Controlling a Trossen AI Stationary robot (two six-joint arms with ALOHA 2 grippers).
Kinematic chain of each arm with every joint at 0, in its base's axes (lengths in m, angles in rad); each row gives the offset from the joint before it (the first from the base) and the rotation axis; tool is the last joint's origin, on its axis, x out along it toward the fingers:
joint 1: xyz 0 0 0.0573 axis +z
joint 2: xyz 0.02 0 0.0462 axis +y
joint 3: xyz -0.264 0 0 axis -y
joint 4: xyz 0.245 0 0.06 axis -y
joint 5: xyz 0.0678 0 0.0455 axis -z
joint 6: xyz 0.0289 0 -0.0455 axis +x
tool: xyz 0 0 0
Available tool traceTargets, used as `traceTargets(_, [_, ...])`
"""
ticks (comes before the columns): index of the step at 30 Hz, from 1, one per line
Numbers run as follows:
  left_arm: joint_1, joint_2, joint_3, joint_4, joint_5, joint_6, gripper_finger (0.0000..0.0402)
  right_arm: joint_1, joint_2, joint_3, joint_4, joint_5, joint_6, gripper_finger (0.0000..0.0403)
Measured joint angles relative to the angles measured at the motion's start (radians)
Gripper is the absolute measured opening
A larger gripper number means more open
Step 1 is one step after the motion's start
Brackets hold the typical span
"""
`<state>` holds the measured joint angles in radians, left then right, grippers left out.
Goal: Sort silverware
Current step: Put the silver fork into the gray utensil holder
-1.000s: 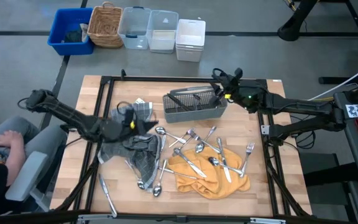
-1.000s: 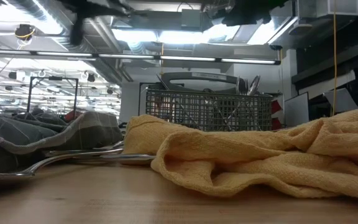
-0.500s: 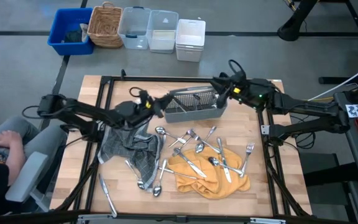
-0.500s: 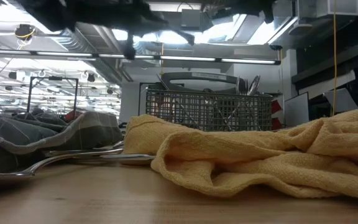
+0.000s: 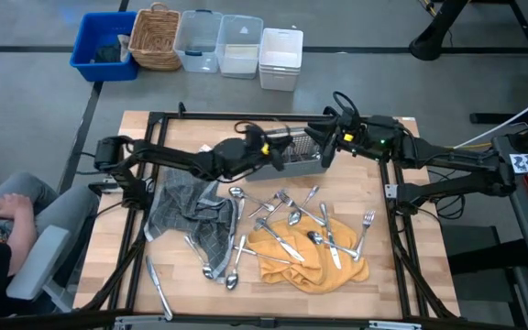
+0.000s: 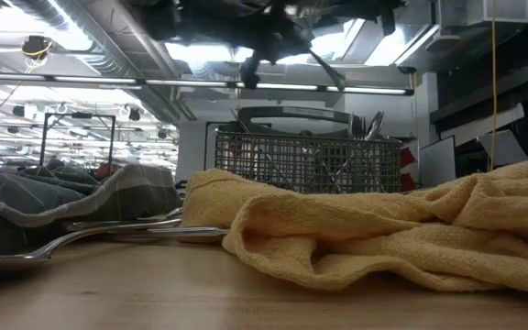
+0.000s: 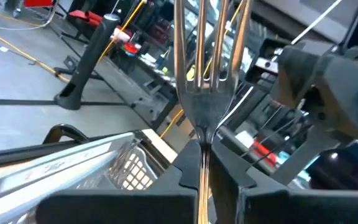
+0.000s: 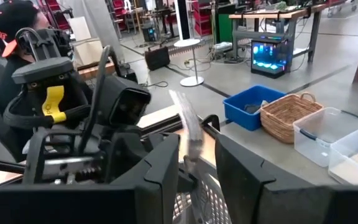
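Above the grey mesh caddy [image 5: 293, 152] at upper centre, the left gripper [image 7: 205, 177] clamps a shiny silver fork [image 7: 208, 65], handle hidden; the right gripper [image 8: 194, 168] is part open and empty.

The right gripper [image 8: 194, 163] holds nothing between its parted jaws, facing the left arm [image 8: 73, 124]. Beyond, a blue bin [image 8: 253, 107], a wicker basket [image 8: 288, 116] and clear tubs [image 8: 325, 134] sit on the floor.
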<state>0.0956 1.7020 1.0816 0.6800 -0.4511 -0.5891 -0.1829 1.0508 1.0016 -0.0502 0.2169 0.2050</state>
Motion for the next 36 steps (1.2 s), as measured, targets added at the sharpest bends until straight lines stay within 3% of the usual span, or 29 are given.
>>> traceTargets(9, [-0.004, 0.063, 0.176, -0.174, -0.001, 0.081, 0.0009, 0.000, 0.005, 0.000, -0.004, 0.002, -0.004, 0.0108])
traceTargets(27, [-0.040, 0.063, 0.193, -0.201, 0.006, 0.107, 0.0009, -0.001, 0.099, 0.000, -0.003, 0.030, -0.131, 0.0107])
traceTargets(36, [-0.042, 0.063, 0.194, -0.294, 0.005, 0.102, 0.0009, -0.001, 0.099, 0.000, -0.004, 0.036, -0.138, 0.0037])
